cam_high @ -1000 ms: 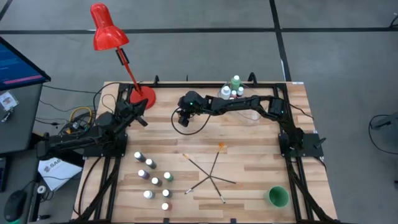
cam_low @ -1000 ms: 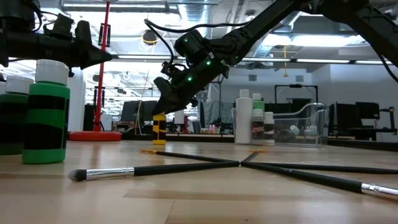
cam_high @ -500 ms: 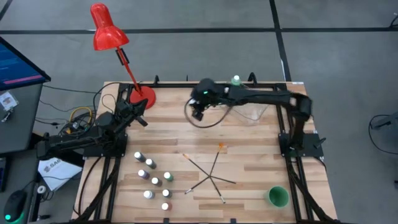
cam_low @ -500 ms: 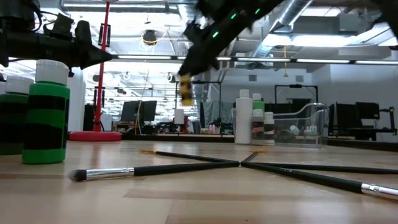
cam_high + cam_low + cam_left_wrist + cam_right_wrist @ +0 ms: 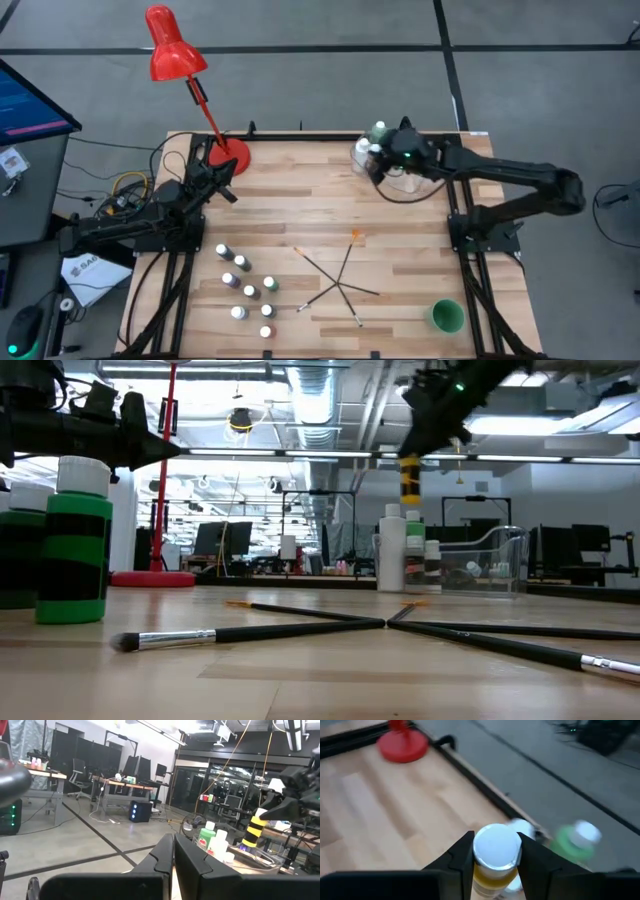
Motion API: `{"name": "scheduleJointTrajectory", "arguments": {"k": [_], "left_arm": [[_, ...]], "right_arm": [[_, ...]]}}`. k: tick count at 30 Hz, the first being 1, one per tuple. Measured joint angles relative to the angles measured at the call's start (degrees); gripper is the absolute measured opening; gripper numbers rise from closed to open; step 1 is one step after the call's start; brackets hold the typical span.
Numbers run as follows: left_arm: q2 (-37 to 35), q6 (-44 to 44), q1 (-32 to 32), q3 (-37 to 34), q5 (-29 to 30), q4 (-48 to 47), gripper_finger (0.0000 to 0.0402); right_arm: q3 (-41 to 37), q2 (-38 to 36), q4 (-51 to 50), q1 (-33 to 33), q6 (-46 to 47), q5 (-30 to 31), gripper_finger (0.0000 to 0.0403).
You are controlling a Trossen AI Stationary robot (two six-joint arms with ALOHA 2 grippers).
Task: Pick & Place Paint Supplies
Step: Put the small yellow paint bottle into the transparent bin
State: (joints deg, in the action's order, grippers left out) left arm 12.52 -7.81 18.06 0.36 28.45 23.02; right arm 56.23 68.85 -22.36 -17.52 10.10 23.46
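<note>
1. From above: the right claw (image 5: pixel 383 165) hangs over the table's far right corner, just beside the clear tub (image 5: pixel 412 181) and the tall green bottle (image 5: pixel 379 131). The left claw (image 5: pixel 228 163) waits near the far left corner, pressed shut, much farther from the tub.
2. At table height: the right claw grips a small yellow bottle (image 5: pixel 410 470) upright, long axis vertical, well above the tub (image 5: pixel 490 560), slightly to its side.
3. Right wrist: the white cap (image 5: pixel 496 845) sits clamped between both fingers (image 5: pixel 462 852); yellow body below.
</note>
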Motion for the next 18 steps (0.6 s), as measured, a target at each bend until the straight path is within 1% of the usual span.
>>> {"name": "scheduleJointTrajectory", "arguments": {"k": [3, 8, 13, 18], "left_arm": [[0.0, 0.0, 0.0, 0.0, 0.0, 0.1, 0.0008], [0.0, 0.0, 0.0, 0.0, 0.0, 0.3, 0.0008], [0.0, 0.0, 0.0, 0.0, 0.0, 0.3, 0.0008], [0.0, 0.0, 0.0, 0.0, 0.0, 0.4, 0.0008]], "right_arm": [[-5.6, -3.2, 2.0, -2.7, 1.4, 1.0, 0.011], [-11.8, -5.5, 2.3, -8.1, 3.3, 1.3, 0.011], [-16.0, -5.8, 7.1, -12.7, 4.0, 0.8, 0.011], [-19.4, -4.6, 11.1, -14.8, 5.4, 0.5, 0.011]]}}
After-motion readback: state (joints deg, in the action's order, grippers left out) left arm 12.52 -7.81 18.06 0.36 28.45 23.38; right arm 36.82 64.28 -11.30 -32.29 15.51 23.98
